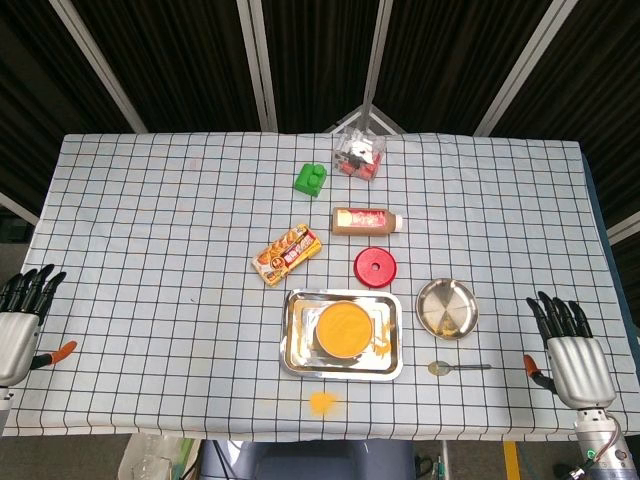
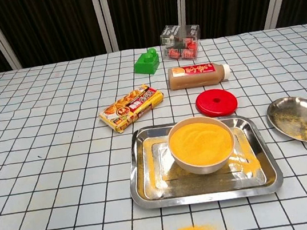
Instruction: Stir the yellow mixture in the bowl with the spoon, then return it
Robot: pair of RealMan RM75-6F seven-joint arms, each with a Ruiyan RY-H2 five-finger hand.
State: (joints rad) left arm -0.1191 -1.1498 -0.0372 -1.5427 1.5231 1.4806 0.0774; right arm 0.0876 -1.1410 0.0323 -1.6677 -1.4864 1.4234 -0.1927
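Bare checked cloth lies between the right hand point(image 1: 572, 352) and the spoon point(image 1: 456, 368), while the round steel dish point(image 1: 447, 307) sits just behind the spoon and the tray point(image 1: 296, 345) rims the bowl point(image 1: 344, 330).

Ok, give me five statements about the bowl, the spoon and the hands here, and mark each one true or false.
1. The bowl of yellow mixture stands inside the metal tray. True.
2. The spoon is in the bowl. False: it lies on the tablecloth, beside the tray on the right hand's side.
3. The right hand holds the spoon. False: it holds nothing, its fingers are apart, and it is clear of the spoon.
4. Some yellow powder lies spilled on the cloth in front of the tray. True.
5. The left hand grips the red lid. False: it is at the table's edge, far from the lid, holding nothing.
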